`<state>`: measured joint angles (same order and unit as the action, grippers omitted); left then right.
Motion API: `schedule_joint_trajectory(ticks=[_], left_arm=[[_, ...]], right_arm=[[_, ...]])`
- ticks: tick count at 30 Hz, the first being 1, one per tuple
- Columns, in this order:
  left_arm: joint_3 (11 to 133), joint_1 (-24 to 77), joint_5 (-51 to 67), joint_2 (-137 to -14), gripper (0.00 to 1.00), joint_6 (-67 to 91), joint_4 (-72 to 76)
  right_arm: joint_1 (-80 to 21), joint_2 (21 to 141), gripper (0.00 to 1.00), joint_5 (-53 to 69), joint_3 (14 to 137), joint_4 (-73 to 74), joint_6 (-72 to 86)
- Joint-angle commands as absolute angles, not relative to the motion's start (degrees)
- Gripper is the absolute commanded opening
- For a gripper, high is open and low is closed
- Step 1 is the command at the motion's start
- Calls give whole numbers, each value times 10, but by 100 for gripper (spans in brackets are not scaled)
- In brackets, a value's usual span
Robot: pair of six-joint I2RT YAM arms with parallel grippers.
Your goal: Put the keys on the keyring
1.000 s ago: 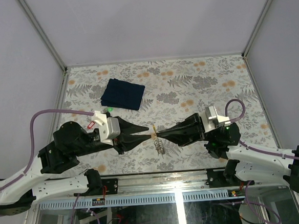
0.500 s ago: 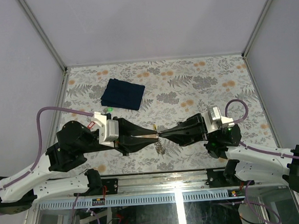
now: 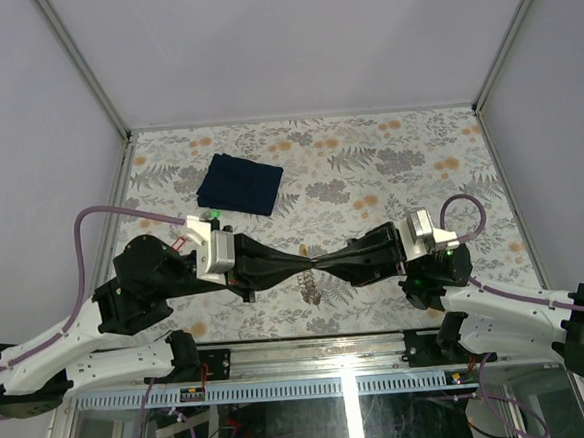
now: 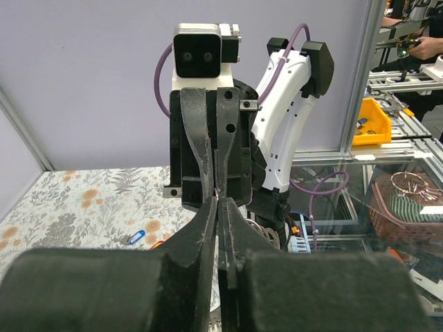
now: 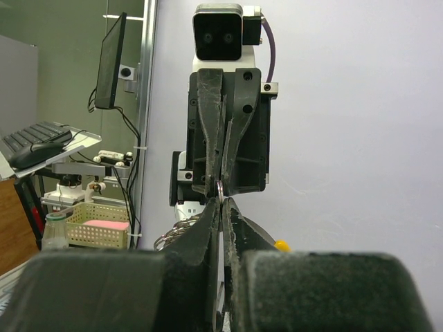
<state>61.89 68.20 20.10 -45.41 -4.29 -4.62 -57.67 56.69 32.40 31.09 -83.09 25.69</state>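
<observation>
The left gripper (image 3: 301,264) and right gripper (image 3: 316,263) meet tip to tip above the tabletop's (image 3: 368,164) near edge. Both sets of jaws are pressed together. The left's pinch a thin grey loop of the keyring (image 3: 312,290), which dangles just below. 1 blue key (image 4: 136,236) lies on the tabletop.

A robotics lab, with monitor (image 5: 113,62), keyboard (image 5: 36,136) and yellow parts bin (image 4: 370,122).

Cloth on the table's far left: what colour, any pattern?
The cloth is plain dark navy blue, with no pattern. It shows best in the top external view.
</observation>
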Motion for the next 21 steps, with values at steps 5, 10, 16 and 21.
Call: schedule_joint_trajectory(ticks=[5, 10, 16, 21], left_arm=[[637, 685, 193, -478, 0, -52, -61], [686, 685, 168, -500, 0, -65, -142], [748, 685, 150, -522, 0, -82, -240], [813, 685, 137, -556, 0, -103, -352]], right_arm=[[-580, 543, 0, 313, 327, -862, 244], [-580, 516, 12, 320, 323, -798, 204], [-580, 429, 27, 332, 351, -516, 55], [-581, 393, 31, 322, 383, -344, -30]])
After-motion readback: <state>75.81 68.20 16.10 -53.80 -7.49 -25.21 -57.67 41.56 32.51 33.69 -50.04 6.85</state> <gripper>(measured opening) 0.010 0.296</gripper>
